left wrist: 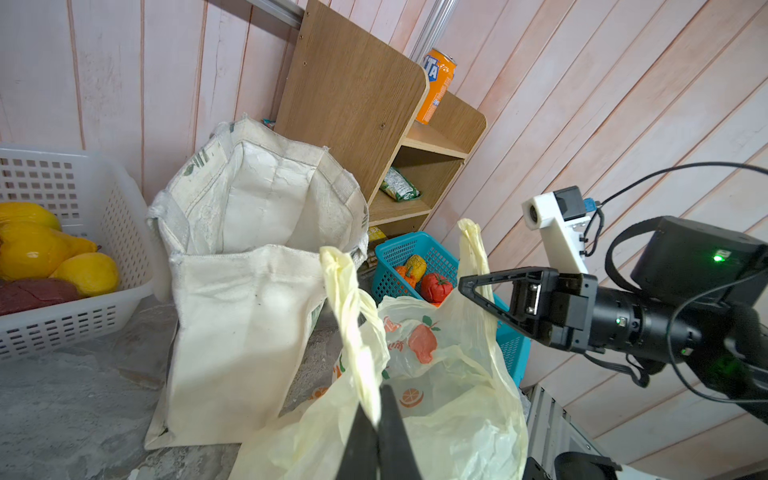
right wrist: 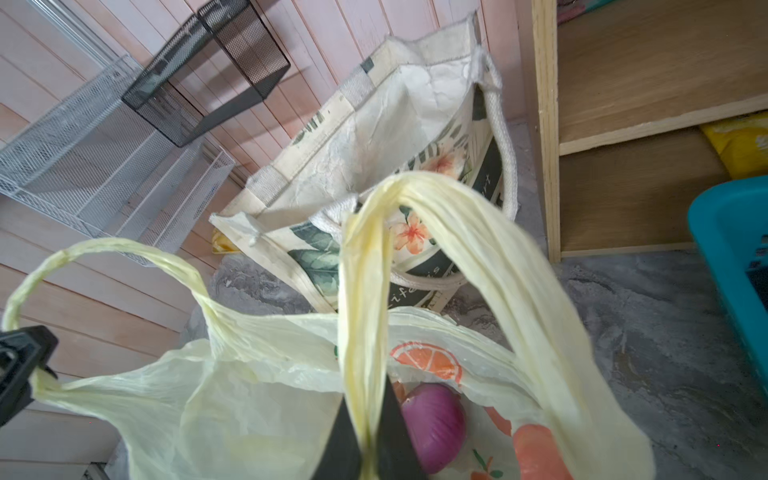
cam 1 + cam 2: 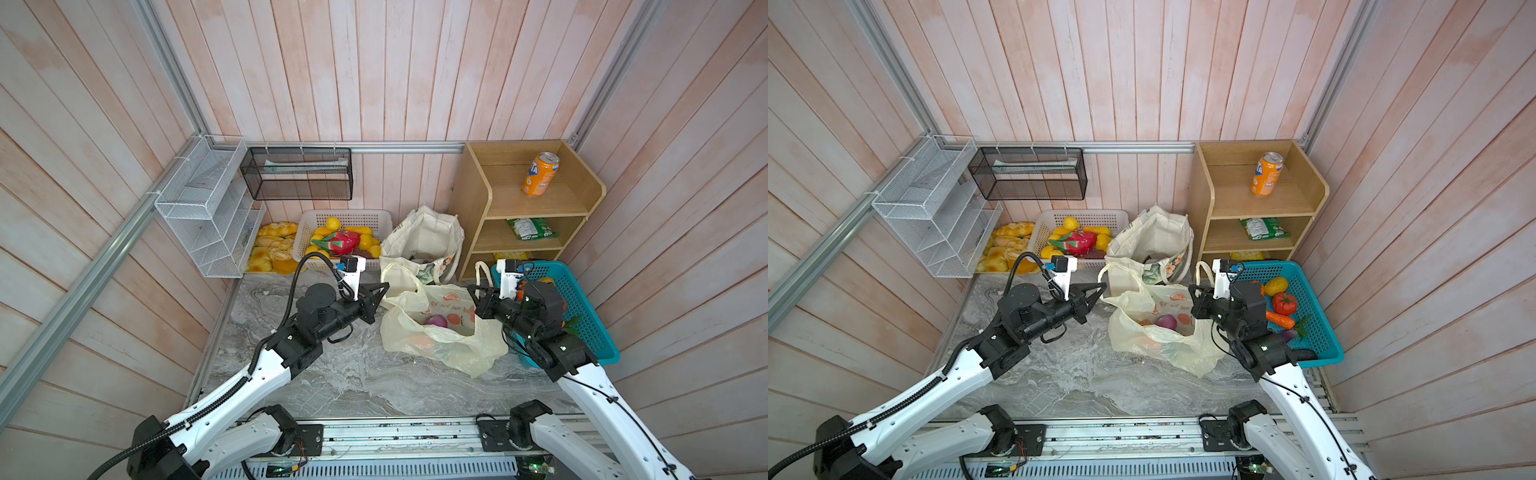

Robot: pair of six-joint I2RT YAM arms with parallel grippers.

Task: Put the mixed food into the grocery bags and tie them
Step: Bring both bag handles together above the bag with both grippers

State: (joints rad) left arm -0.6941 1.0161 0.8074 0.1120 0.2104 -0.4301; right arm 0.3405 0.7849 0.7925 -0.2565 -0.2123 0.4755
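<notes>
The pale-yellow plastic bag [image 3: 440, 345] lies open on the marble table, and both of its loop handles are pulled up. My left gripper [image 1: 376, 419] is shut on the left handle [image 1: 353, 316]. My right gripper [image 2: 370, 436] has the right handle [image 2: 361, 291] pinched between narrow jaws. A purple onion [image 2: 432, 424] and an orange item [image 2: 536, 449] rest inside the bag. Behind it the cream canvas tote [image 3: 424, 241] with leaf print stands open. In both top views the grippers, left [image 3: 1102, 286] and right [image 3: 1194, 289], flank the bag.
A teal basket [image 3: 1320, 328] at the right holds a tomato [image 3: 1284, 303] and a carrot. A wooden shelf [image 3: 490, 199] carries an orange soda can [image 3: 540, 174] and a green packet [image 3: 532, 228]. A white fruit basket [image 3: 316, 220], bread [image 3: 270, 249] and wire racks [image 3: 208, 208] line the back left.
</notes>
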